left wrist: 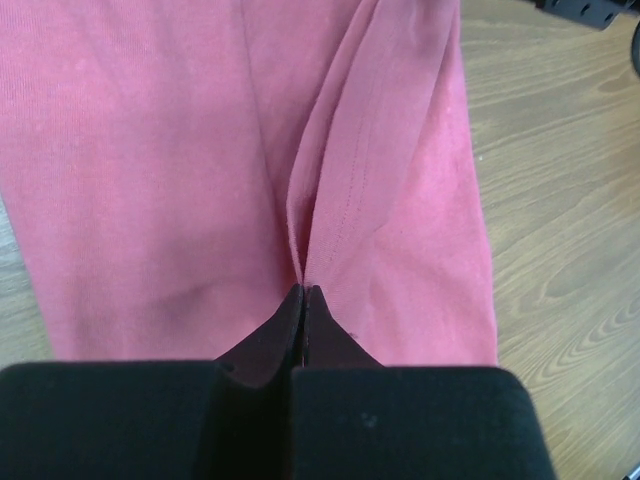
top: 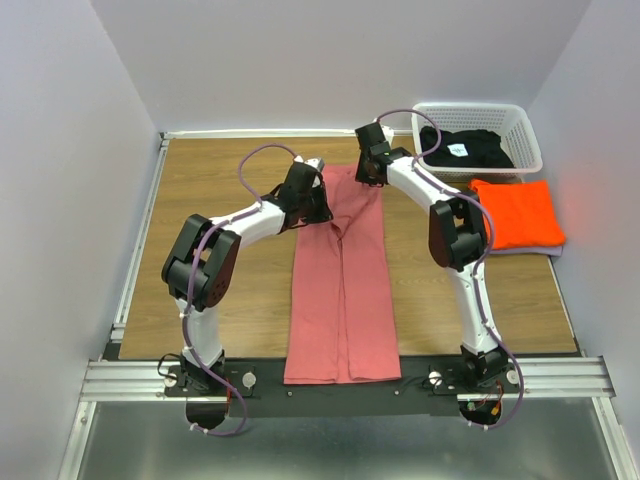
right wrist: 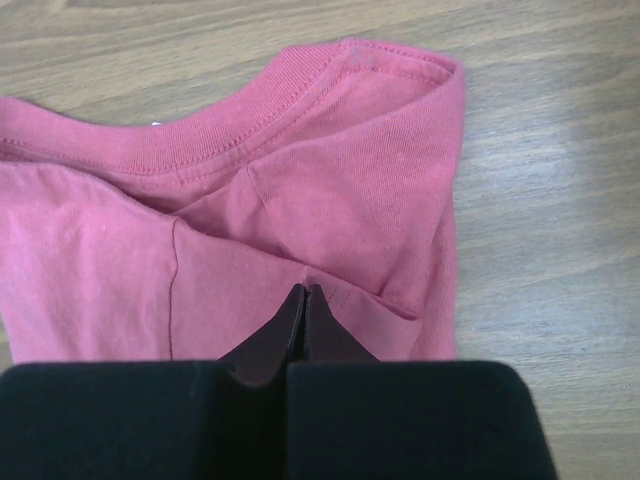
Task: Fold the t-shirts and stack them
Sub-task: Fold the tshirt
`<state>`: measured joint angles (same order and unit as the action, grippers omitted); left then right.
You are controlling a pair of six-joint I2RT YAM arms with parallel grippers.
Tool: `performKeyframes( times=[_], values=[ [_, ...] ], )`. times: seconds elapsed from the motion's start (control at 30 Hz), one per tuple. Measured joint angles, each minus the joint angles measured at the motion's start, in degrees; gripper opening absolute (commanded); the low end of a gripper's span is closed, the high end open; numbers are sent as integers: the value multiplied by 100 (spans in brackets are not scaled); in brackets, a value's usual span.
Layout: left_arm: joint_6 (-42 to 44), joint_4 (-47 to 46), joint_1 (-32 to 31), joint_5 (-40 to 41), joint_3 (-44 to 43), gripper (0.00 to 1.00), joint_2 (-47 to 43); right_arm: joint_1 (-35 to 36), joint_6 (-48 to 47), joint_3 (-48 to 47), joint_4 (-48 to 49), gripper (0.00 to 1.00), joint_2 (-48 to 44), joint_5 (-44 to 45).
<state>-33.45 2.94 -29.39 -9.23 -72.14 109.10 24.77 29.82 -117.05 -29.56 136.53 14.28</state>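
Both jaws are closed. The left gripper [left wrist: 303, 292] pinches a raised fold of the pink shirt [top: 340, 300], and the right gripper [right wrist: 303, 292] pinches a fold just below its collar [right wrist: 300, 95]. The shirt lies as a long strip from the table's [top: 230, 290] near edge almost to the far edge. Farther right lies the folded orange shirt [top: 515, 212]; beyond it, the black shirt [top: 485, 150] is in the basket [top: 527, 140].
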Motion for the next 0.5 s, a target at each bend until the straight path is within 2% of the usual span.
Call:
performKeyframes(
  times=[0.5],
  values=[
    [63,-55,0,291,72,0,280,0,-251,-470,35,1,439,42]
  ],
)
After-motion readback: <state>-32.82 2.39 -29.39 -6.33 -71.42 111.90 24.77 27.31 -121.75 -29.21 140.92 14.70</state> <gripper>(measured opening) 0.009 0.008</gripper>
